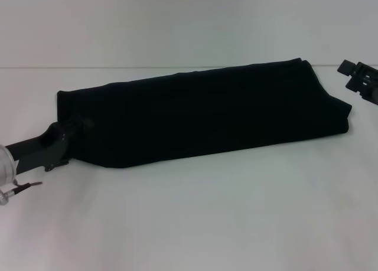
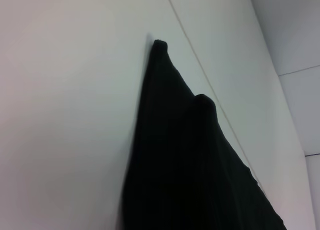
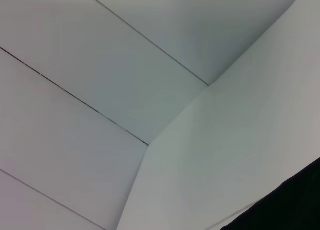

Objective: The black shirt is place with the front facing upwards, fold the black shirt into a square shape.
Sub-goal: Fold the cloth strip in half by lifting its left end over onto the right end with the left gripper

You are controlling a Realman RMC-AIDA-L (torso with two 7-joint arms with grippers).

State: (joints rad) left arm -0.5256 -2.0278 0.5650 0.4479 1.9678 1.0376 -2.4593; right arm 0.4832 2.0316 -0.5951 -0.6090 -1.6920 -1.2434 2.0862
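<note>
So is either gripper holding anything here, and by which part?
It cannot be told for sure: the left gripper sits at the left end of the folded black cotton shirt. The right gripper is clear of it.

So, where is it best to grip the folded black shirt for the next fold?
Probably at its short left end, where the left gripper is: the black shirt lies as a long band, so lifting that end from the left would carry it over toward the right end.

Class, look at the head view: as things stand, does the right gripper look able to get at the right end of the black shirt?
Probably yes. The right gripper sits just beyond the right end of the black shirt, apart from it, with only bare white table between them. The left gripper is at the shirt's opposite end.
</note>
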